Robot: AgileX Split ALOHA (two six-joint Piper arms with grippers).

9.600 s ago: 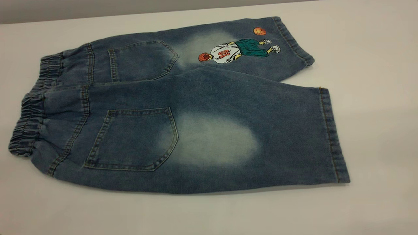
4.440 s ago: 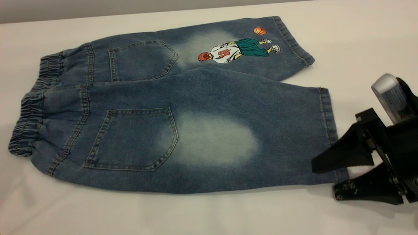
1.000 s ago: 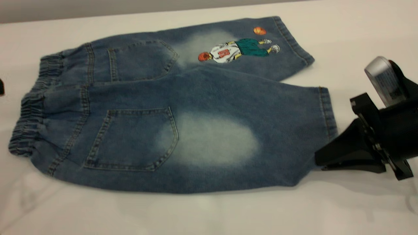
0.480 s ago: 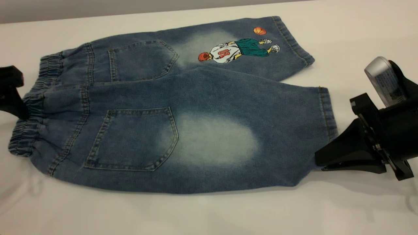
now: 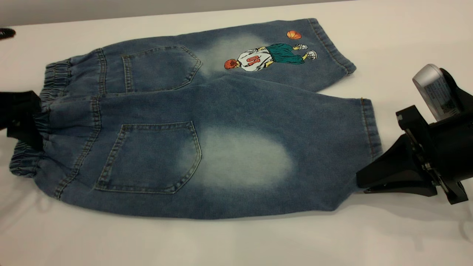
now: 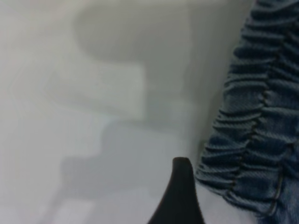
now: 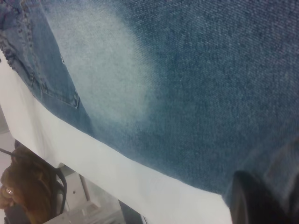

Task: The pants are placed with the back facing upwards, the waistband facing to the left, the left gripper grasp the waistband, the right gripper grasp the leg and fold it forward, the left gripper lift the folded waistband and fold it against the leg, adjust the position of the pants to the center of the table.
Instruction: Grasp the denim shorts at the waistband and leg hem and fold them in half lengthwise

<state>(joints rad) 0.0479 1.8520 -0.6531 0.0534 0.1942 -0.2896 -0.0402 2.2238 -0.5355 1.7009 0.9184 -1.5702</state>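
Here, right gripper [image 5: 360, 181] clamped on the leg [image 5: 258, 155] hem; left gripper [image 5: 31, 122] at waistband [image 5: 22, 159], grip seemingly unclear.

Grey wall [image 5: 111, 9] behind.

Exterior view oblique from above, wrist views close on pants [image 5: 207, 122]

table [image 5: 406, 44]: white, flat | on it: pants [image 5: 236, 111], spread flat, waistband [image 5: 27, 155] left
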